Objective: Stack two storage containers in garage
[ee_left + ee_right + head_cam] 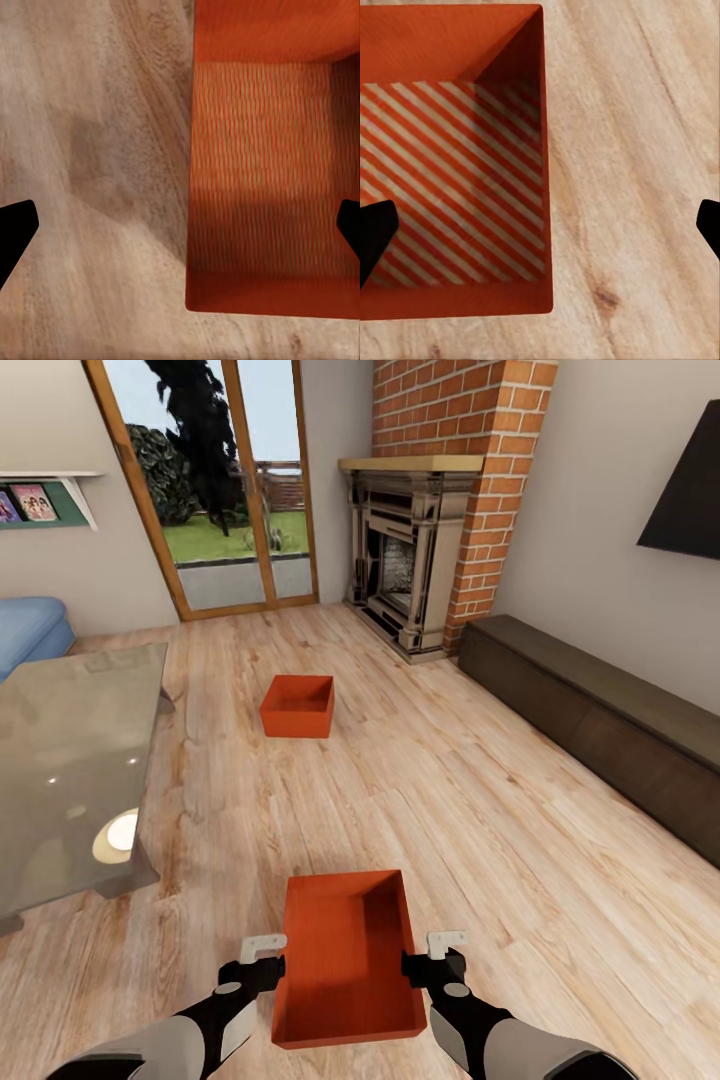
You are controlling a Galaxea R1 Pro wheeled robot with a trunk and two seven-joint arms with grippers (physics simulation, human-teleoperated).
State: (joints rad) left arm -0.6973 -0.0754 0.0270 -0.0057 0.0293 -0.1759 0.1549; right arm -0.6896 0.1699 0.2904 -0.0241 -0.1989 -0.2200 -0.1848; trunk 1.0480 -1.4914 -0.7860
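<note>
Jaws of both arms (spread wide) straddle the near container's (345,960) side walls.

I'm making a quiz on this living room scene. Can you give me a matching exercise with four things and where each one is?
Things:
1. near container
2. far container
3. glass table
4. fireplace

Places:
A. out on the wood floor towards the glass doors
B. against the brick chimney
C. between the two grippers
D. at the head view's left edge

Pairs: 1-C, 2-A, 3-D, 4-B
</note>
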